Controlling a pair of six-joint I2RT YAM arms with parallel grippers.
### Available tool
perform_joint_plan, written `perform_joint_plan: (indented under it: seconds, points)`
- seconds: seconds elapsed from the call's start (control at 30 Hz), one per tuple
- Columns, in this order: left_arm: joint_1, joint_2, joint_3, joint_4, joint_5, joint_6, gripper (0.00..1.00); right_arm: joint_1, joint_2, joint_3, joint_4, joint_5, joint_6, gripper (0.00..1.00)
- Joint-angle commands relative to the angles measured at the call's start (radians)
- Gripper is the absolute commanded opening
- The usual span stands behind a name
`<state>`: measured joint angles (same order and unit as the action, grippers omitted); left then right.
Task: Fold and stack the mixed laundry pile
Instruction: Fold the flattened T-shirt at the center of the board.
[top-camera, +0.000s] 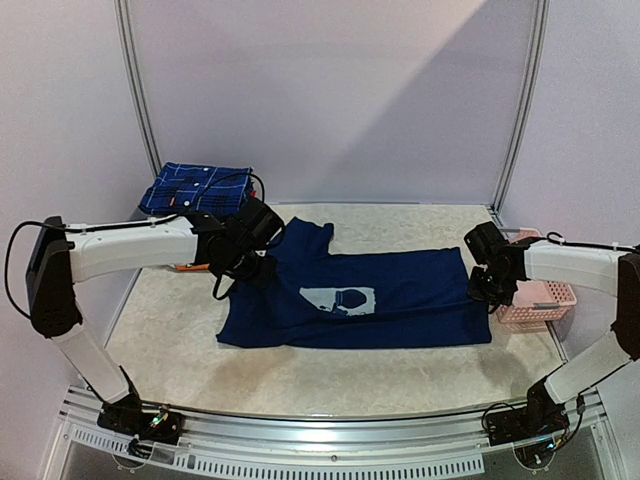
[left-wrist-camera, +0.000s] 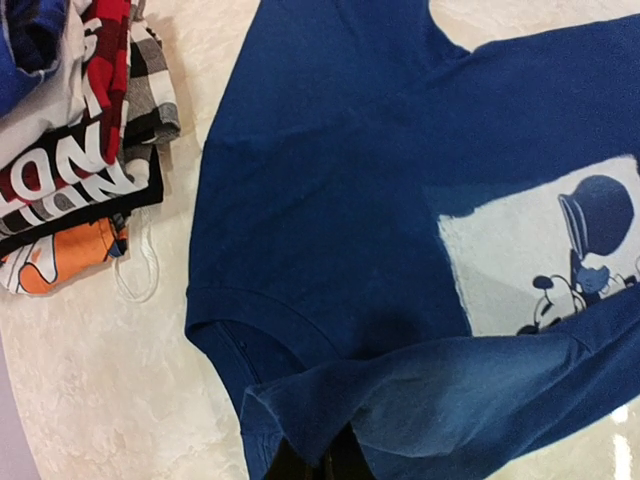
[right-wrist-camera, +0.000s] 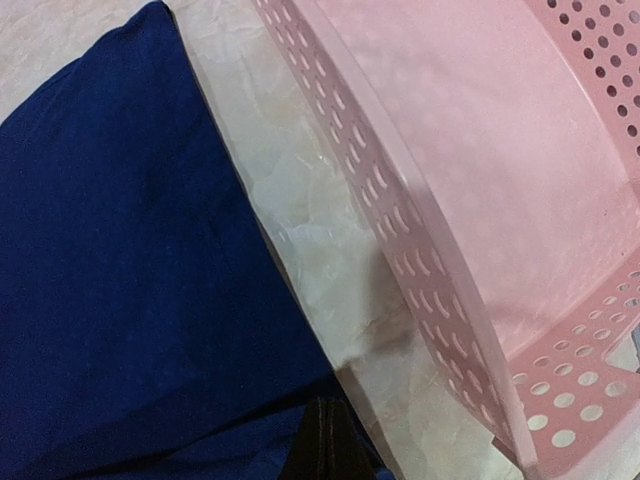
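Left gripper (left-wrist-camera: 322, 462) clamps the T-shirt (top-camera: 410, 300) near the stack (left-wrist-camera: 70, 180), right gripper (right-wrist-camera: 325, 445) clamps its other end, basket (right-wrist-camera: 480, 200) just beside, plaid shirt (top-camera: 195, 188) at back-left.

The navy T-shirt (top-camera: 400, 300) lies partly folded — plaid shirt (top-camera: 195, 188) folded at back-left.

Robot lab cell: plain wall panels (top-camera: 330, 90), alu posts (top-camera: 143, 100), bolted arms (top-camera: 120, 250).
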<state>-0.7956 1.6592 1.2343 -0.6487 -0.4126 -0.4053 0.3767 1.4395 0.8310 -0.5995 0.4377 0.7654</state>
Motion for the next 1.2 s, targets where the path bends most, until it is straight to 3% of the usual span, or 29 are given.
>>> perform_joint_plan:
  seconds: [0.0, 0.23, 0.3, 0.33, 0.37, 0.4, 0.47, 0.53, 0.7, 0.93, 1.0, 1.17]
  points:
    - [0.024, 0.058, 0.046, -0.014, -0.062, 0.008, 0.00, -0.014, 0.044, 0.031, 0.019, 0.029, -0.009, 0.00]
    - [0.033, 0.139, 0.074, -0.039, -0.176, -0.030, 0.08, -0.020, 0.125, 0.087, 0.022, 0.021, -0.029, 0.02]
    - [0.035, 0.141, 0.075, -0.046, -0.225, -0.045, 0.25, -0.024, 0.153, 0.126, 0.009, 0.004, -0.058, 0.08]
    - [0.033, 0.132, 0.071, -0.049, -0.248, -0.053, 0.39, -0.025, 0.164, 0.147, -0.004, -0.003, -0.068, 0.11]
    - [0.032, 0.116, 0.060, -0.046, -0.263, -0.059, 0.56, -0.027, 0.177, 0.168, -0.017, -0.007, -0.081, 0.20]
    - [0.030, 0.092, 0.043, -0.038, -0.273, -0.064, 0.62, -0.027, 0.183, 0.185, -0.028, -0.009, -0.086, 0.31]
    - [0.027, 0.034, -0.017, -0.016, -0.274, -0.072, 0.87, -0.027, 0.182, 0.204, -0.041, -0.013, -0.094, 0.48]
    - [0.026, -0.029, -0.067, -0.012, -0.260, -0.089, 0.98, -0.027, 0.158, 0.210, -0.053, -0.019, -0.095, 0.59]
    - [0.007, -0.209, -0.261, 0.032, -0.165, -0.157, 0.99, -0.022, 0.035, 0.151, -0.059, -0.079, -0.091, 0.65]
    - [-0.007, -0.499, -0.564, 0.147, 0.019, -0.245, 0.85, 0.050, -0.198, -0.024, -0.026, -0.185, -0.063, 0.66]
    - [-0.007, -0.536, -0.621, 0.168, 0.056, -0.260, 0.83, 0.074, -0.258, -0.085, 0.001, -0.221, -0.046, 0.65]
    - [-0.007, -0.558, -0.732, 0.253, 0.144, -0.291, 0.66, 0.120, -0.352, -0.186, 0.044, -0.287, -0.014, 0.65]
